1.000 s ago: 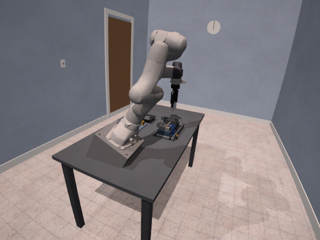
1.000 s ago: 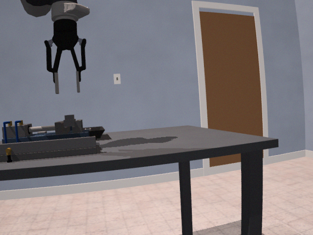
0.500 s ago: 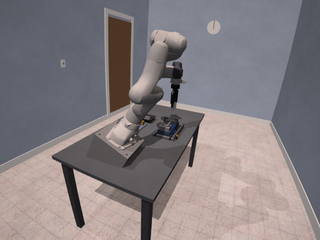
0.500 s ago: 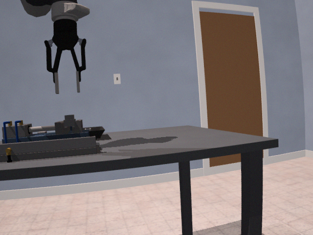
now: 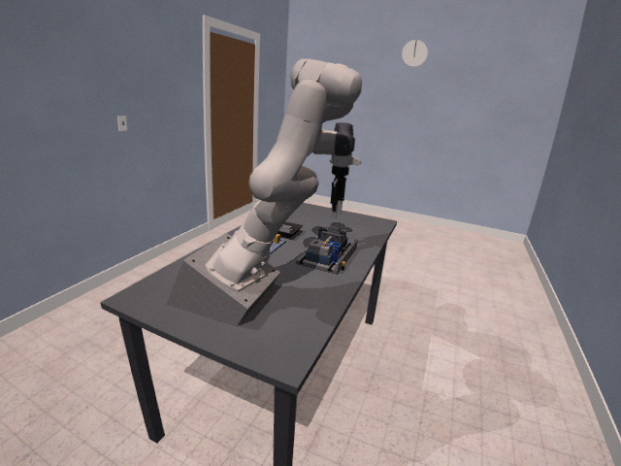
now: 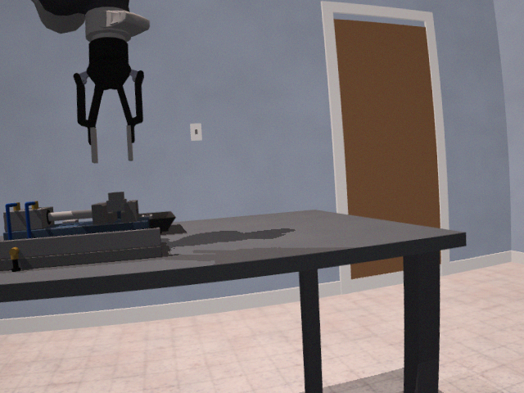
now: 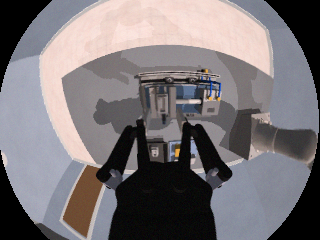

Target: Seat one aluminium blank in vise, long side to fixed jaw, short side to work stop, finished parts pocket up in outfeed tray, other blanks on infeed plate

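Above the far end of the worktop (image 5: 280, 346), top view: hand (image 5: 336, 205) hangs well over the vise (image 5: 328, 246), prob. lining up for a descent. Exterior: fingers (image 6: 93, 146) partly spread w/ nothing between, vise (image 6: 84, 218) low at left, apart from it. Wrist: vise (image 7: 176, 96) ahead; blanks too small to tell

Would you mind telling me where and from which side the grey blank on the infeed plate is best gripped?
I would pinch the grey blank across its narrower width, fingers on its long side faces, coming straight down. It lies flat on the infeed plate, so its top and sides are free, and nothing crowds it sideways. The gripper, open and empty, hangs over the vise.
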Tool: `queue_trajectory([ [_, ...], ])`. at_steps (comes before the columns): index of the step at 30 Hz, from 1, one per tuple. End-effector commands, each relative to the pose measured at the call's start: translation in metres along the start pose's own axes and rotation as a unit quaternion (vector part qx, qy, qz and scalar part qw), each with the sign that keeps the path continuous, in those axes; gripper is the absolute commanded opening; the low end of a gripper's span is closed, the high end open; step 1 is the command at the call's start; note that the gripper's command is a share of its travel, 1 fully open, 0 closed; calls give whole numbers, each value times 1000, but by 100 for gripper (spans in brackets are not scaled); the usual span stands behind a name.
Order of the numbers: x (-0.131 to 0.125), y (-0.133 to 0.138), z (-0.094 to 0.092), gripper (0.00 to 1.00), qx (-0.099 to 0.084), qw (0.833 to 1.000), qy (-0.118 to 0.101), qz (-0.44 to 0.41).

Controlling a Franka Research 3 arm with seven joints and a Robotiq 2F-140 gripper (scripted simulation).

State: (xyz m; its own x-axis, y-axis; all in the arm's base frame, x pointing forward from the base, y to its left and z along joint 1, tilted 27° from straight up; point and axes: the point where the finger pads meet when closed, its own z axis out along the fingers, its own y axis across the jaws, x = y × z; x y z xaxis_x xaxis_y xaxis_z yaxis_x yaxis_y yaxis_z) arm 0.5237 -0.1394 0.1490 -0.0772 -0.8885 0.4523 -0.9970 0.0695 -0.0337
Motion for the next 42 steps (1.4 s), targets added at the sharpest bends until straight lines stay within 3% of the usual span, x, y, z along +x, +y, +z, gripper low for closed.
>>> queue_trajectory([
  [1, -2, -2, 3, 40, 3, 1000, -1, -4],
  [26, -2, -2, 44, 40, 3, 1000, -1, -4],
  [42, -2, -2, 52, 40, 3, 1000, -1, -4],
])
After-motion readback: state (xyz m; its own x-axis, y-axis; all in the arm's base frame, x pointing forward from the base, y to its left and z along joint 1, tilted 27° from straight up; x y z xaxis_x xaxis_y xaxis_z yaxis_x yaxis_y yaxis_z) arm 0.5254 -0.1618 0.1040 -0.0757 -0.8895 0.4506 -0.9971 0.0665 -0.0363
